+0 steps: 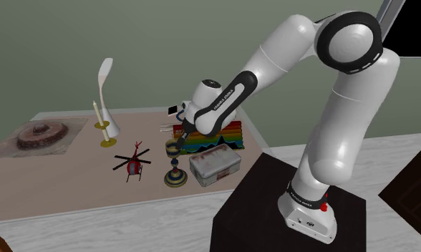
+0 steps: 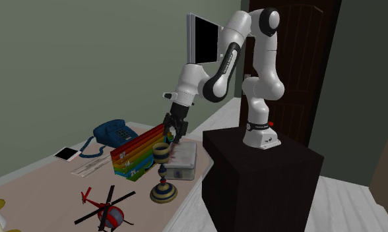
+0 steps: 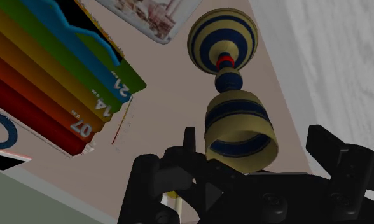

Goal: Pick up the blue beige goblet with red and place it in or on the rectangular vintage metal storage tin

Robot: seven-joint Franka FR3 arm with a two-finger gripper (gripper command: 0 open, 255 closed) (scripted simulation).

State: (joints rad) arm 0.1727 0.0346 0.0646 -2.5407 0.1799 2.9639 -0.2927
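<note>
On the pale table point(image 1: 73, 187) by the green wall, lots of things sit close to the robot so it can reach them. The big white arm point(image 1: 345, 93) stands on its dark box point(image 1: 273, 211) and bends down over the table, because the thing it wants is low. Next in size is a rainbow striped rack point(image 2: 137, 151), with the flat storage tin point(image 1: 216, 164) lying just in front of it. The lid of the tin is shut, so I think the cup will have to go on top of it, not inside. The goblet point(image 2: 163, 173) has blue and beige stripes and a little red ring on its stem. It stands up straight on the table, just beside the tin and near a small red toy helicopter point(image 1: 134, 165). The black gripper point(image 3: 254, 133) hangs right over the goblet and points down at it. Its two fingers point(image 3: 329, 149) are spread wide, one on each side of the cup part, and they hold nothing. They are lined up this way so they can squeeze the cup from both sides.
</note>
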